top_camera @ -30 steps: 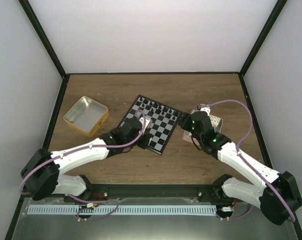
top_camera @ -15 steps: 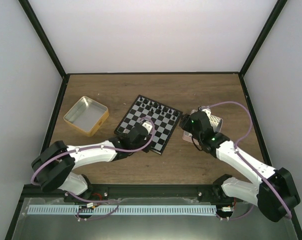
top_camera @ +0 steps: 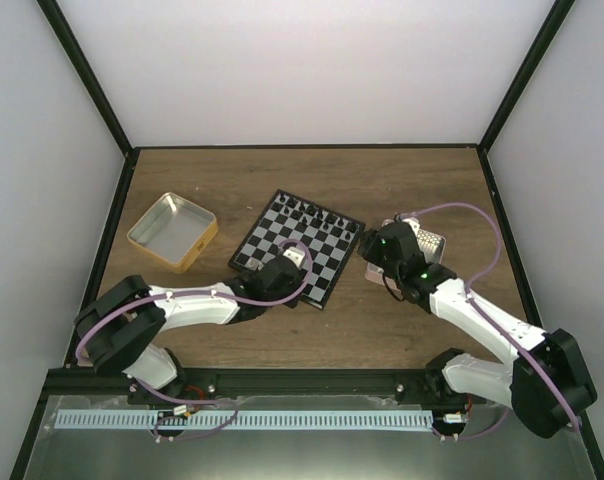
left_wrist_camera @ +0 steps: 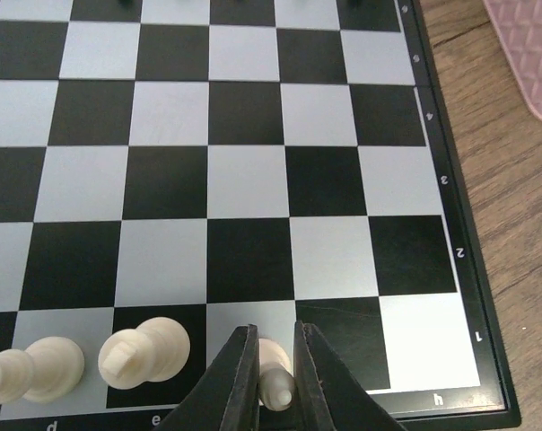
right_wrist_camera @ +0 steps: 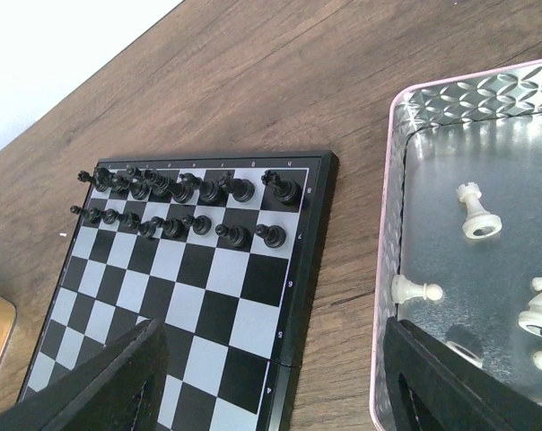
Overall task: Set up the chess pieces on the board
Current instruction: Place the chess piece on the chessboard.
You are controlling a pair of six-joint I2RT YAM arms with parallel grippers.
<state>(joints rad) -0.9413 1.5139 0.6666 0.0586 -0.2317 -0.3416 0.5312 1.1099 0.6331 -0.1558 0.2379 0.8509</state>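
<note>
One cream piece [left_wrist_camera: 276,384] is pinched between the fingers of the left gripper [left_wrist_camera: 274,343], which are closed to a narrow slit around it. It is over a pale square in the nearest row of the board [left_wrist_camera: 253,180], with two free squares to the fingers' right. Whether its base sits flat on the square I cannot tell. The likeliest mishap, as I judge it, is a topple on release. The piece is about as wide as a fingertip, so if it clings to one pad or hangs tilted as the jaws part, it may fall or roll off its square. A second risk is just left of the fingers, where the neighbouring cream figure [left_wrist_camera: 145,352] stands one square over; a wide opening or a sideways pull-out could clip it and upset the row. That near row holds three cream figures, counting the held one, and the leftmost is cut by the frame edge. Far ahead of the fingers stand two rows of black pieces [right_wrist_camera: 208,191], eight in each as far as I can count. The right gripper [right_wrist_camera: 271,368] has its fingers spread wide with nothing between them. By its right finger lies the pink tray [right_wrist_camera: 389,251], showing at least four loose cream pieces [right_wrist_camera: 476,214], some cut off. One board, one tray and one yellow-sided tin [top_camera: 172,232], well left of the left fingers, rest on the wooden table [top_camera: 382,180].
</note>
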